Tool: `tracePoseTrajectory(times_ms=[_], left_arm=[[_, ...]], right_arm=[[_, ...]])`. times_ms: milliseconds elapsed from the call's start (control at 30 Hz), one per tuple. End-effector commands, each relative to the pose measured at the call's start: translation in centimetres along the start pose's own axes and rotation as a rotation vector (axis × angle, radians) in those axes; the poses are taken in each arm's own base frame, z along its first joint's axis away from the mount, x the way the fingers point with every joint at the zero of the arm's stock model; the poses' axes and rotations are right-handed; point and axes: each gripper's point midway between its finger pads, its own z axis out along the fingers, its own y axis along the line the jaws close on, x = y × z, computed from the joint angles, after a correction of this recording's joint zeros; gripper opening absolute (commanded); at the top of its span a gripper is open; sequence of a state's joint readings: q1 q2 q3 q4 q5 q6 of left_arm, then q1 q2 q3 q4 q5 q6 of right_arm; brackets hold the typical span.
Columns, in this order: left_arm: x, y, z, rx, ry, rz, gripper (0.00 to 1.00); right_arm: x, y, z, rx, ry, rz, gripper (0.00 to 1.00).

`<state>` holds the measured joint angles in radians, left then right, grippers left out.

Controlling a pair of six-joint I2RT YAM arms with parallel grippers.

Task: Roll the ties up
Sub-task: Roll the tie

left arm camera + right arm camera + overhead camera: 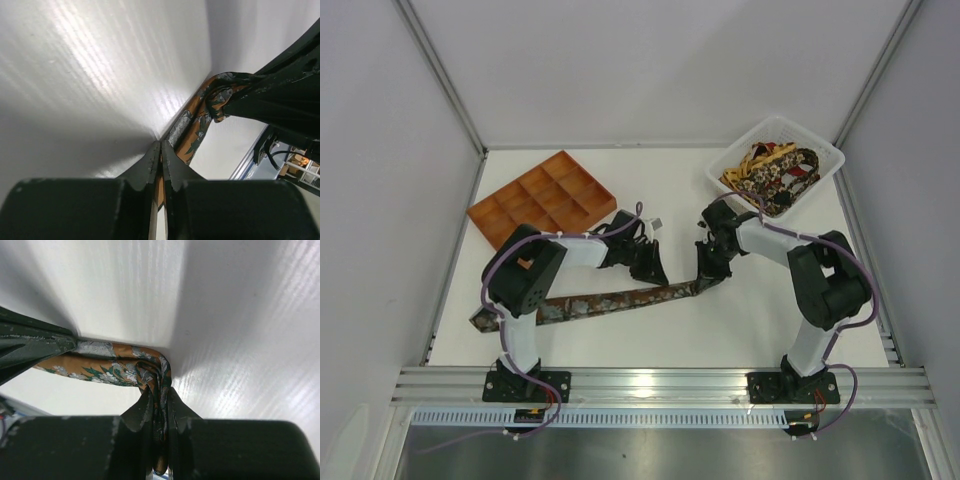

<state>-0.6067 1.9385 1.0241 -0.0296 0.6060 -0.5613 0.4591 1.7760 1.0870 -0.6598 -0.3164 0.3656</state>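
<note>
Top external view is showing the long brown-and-rust patterned fabric necktie (610, 300) lying mostly unrolled across the lower middle, the left gripper (657, 272) shut at its edge and the right gripper (704, 270) clamping its folded right end, while more ties (775, 175) are waiting in the white plastic basket (820, 150) at upper right.

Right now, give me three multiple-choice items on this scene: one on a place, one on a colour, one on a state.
1. Where on the table is the basket?
A. back right
B. back left
C. front centre

2. What colour is the tray?
A. blue
B. orange
C. green

3. How is the right end effector?
A. wide open
B. shut on nothing
C. shut on the tie

Answers:
1 A: the top view shows it at the far right corner.
2 B: the top view shows it orange.
3 C: its wrist view shows patterned fabric pinched in it.
</note>
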Motion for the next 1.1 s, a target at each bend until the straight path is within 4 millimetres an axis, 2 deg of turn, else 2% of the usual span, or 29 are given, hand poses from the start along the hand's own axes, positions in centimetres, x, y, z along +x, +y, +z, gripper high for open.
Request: tracePoseTrajectory(times_ms=[0,167,267,467,633,667,767,867,967,1067], left_arm=[[1.0,-1.0,1.1,0.021,0.003,0.031,0.10],[3.0,-2.0,1.4,0.041,0.028,0.039,0.09],[3.2,-2.5,1.0,0.060,0.011,0.037,0.09],[1.5,-3.7,0.0,0.100,-0.062,0.054,0.11],[-1.0,-4.5,-0.9,0.084,-0.091,0.084,0.12],[-1.1,-4.0,-1.1,0.050,-0.089,0.088,0.13],[-2.0,-4.6,-2.0,0.034,-0.122,0.121,0.17],[-2.1,-5.8,-2.6,0.072,-0.146,0.119,0.18],[-1.6,-7.6,-2.8,0.160,-0.163,0.101,0.17],[-0.6,-9.1,-2.3,0.243,-0.147,0.090,0.09]], right_arm=[[-0.3,-1.1,-1.7,0.139,-0.032,-0.032,0.00],[-1.1,-0.7,-2.0,0.217,-0.059,-0.036,0.00],[-1.2,-0.4,-2.0,0.293,-0.063,-0.054,0.00],[-0.7,-0.1,-1.3,0.350,-0.077,-0.095,0.00],[0.1,-1.6,-1.4,0.375,-0.082,-0.102,0.00],[0.3,-1.9,-1.4,0.371,-0.083,-0.093,0.00],[0.9,-2.5,-1.5,0.337,-0.089,-0.050,0.00],[1.4,-2.8,-1.5,0.316,-0.099,-0.011,0.00],[2.1,-2.1,-1.0,0.256,-0.093,0.033,0.00],[2.5,-1.6,-0.7,0.221,-0.104,0.082,0.00]])
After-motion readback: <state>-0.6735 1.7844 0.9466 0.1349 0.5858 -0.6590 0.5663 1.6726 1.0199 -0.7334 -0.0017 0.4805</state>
